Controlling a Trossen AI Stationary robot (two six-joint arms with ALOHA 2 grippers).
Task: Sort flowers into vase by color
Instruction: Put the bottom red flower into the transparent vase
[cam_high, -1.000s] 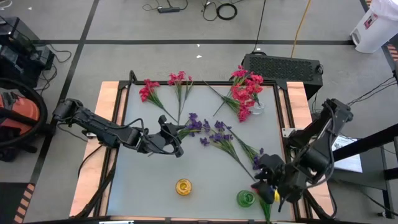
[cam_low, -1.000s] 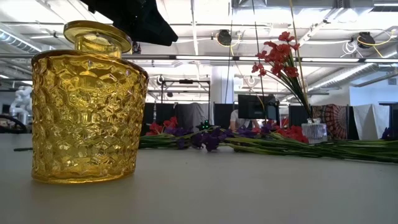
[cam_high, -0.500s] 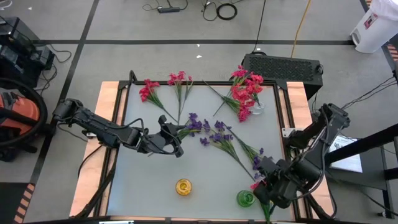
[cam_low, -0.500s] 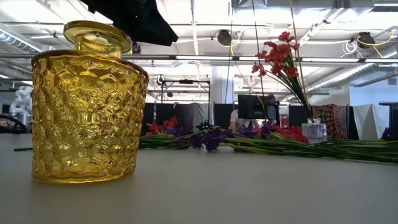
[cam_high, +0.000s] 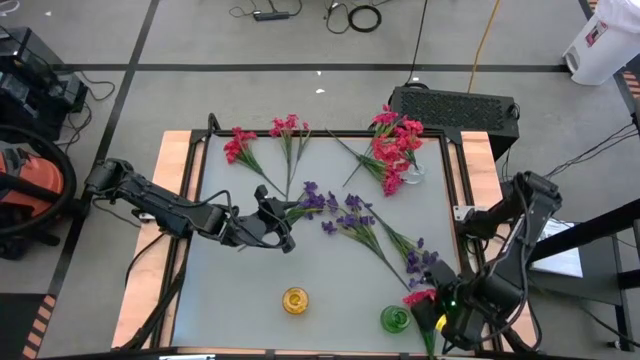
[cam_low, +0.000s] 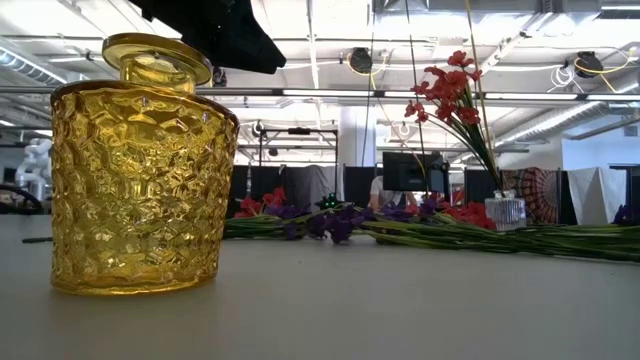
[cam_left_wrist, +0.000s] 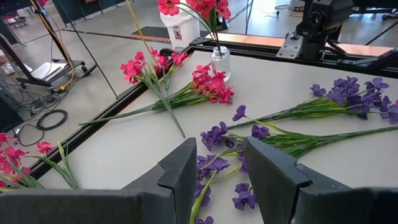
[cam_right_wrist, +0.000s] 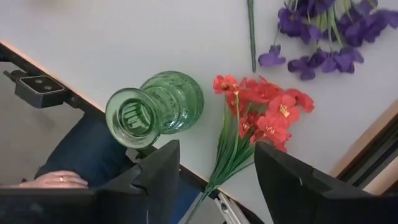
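1. Your right hand (cam_high: 440, 318) hovers over the near right corner of the worktop (cam_high: 240, 280). Its fingers stand apart with nothing between them.
2. Directly beneath that hand a red flower sprig (cam_right_wrist: 264, 118) lies flat on the worktop. Its blossoms lie just beside the green vase (cam_right_wrist: 155, 109), and its stem runs off toward the worktop's near edge.
3. The green vase stands upright and you can see straight down its mouth; no stem shows in it.
4. Your left hand (cam_left_wrist: 214, 177) hovers well above the middle left of the worktop. It is open and grips nothing.
5. Just ahead of the left hand lie purple flowers (cam_left_wrist: 217, 134), their green stems fanning across the centre of the worktop toward the right.
6. More purple blossoms (cam_right_wrist: 323, 37) lie close to the red sprig, on the side away from the near edge.
7. A clear glass vase (cam_left_wrist: 220, 62) stands at the far right corner with red flowers (cam_low: 450, 90) upright in it. Pink and red sprigs (cam_left_wrist: 208, 84) lie on the worktop around its base.
8. Two more pink sprigs (cam_high: 262, 140) lie along the far edge, left of centre.
9. A yellow vase (cam_low: 140, 170) stands upright near the near edge, left of the green one and well apart from it.
10. A person's hand (cam_right_wrist: 46, 180) and a blue trouser leg show below the near edge.
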